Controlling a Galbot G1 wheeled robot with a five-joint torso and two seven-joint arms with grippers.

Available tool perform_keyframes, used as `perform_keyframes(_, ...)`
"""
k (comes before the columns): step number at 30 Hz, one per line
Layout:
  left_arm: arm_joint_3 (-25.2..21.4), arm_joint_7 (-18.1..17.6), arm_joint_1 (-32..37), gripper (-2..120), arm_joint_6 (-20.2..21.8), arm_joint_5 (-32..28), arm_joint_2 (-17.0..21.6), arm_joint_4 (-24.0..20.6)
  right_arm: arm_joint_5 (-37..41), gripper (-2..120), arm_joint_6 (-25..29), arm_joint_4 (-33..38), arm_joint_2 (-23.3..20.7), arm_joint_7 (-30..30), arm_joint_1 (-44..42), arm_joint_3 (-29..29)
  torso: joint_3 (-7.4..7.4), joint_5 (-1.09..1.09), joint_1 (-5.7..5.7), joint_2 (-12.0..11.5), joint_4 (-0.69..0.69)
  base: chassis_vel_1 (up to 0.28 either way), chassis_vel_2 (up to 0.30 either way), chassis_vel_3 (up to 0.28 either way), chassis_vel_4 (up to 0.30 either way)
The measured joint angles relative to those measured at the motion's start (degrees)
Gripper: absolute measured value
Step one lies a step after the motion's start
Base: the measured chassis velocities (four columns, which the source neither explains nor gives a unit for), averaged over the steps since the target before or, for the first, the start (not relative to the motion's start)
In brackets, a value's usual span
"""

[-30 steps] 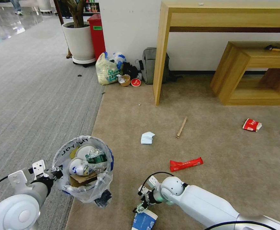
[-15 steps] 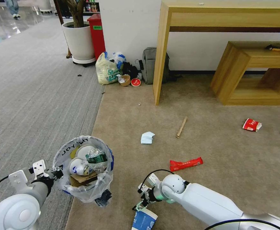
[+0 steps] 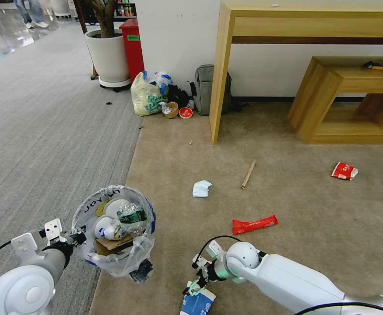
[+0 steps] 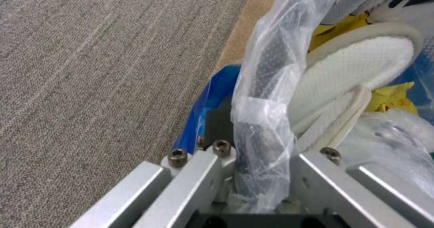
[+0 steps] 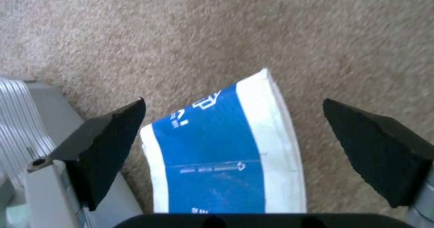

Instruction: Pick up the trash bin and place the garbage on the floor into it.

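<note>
My left gripper (image 3: 75, 238) is shut on the rim of the trash bin (image 3: 114, 229), holding it above the carpet edge; the left wrist view shows the bagged rim (image 4: 262, 119) pinched between its fingers. Inside lie white slippers (image 3: 108, 227), a green-label bottle (image 3: 132, 215) and cardboard. My right gripper (image 3: 192, 288) is open, low over a flattened blue-white paper cup (image 3: 198, 303) lying on the floor (image 3: 296, 227). In the right wrist view the cup (image 5: 221, 153) sits between the two black fingertips (image 5: 108, 136), untouched. More garbage lies around: a red wrapper (image 3: 254, 224), tissue (image 3: 201, 188), stick (image 3: 248, 173), red-white carton (image 3: 344, 171).
A wooden desk (image 3: 226, 74) and low wooden shelf (image 3: 344, 105) stand at the back right. A yellowish tied bag (image 3: 146, 98), grey backpack (image 3: 204, 89), red box (image 3: 132, 46) and potted plant (image 3: 108, 54) line the wall. Grey ribbed carpet (image 3: 47, 131) lies to the left.
My right gripper has risen a little and opened wider over the blue-white cup. The left arm and the bin have stayed still.
</note>
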Motion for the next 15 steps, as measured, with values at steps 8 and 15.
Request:
perform_keyframes(8, -0.1, 0.0, 0.0, 0, 0.0, -0.1, 0.0, 0.2, 0.6, 100, 0.0, 0.5, -1.3, 0.4, -1.2, -0.2, 0.0, 0.0, 0.0, 0.0, 0.0, 0.0, 0.0, 0.0, 0.0)
perform_keyframes(15, -0.1, 0.0, -0.1, 0, 0.0, -0.1, 0.0, 0.4, 0.6, 99, 0.1, 0.5, -1.4, 0.4, -2.1, 0.2, 0.0, 0.0, 0.0, 0.0, 0.0, 0.0, 0.0, 0.0, 0.0)
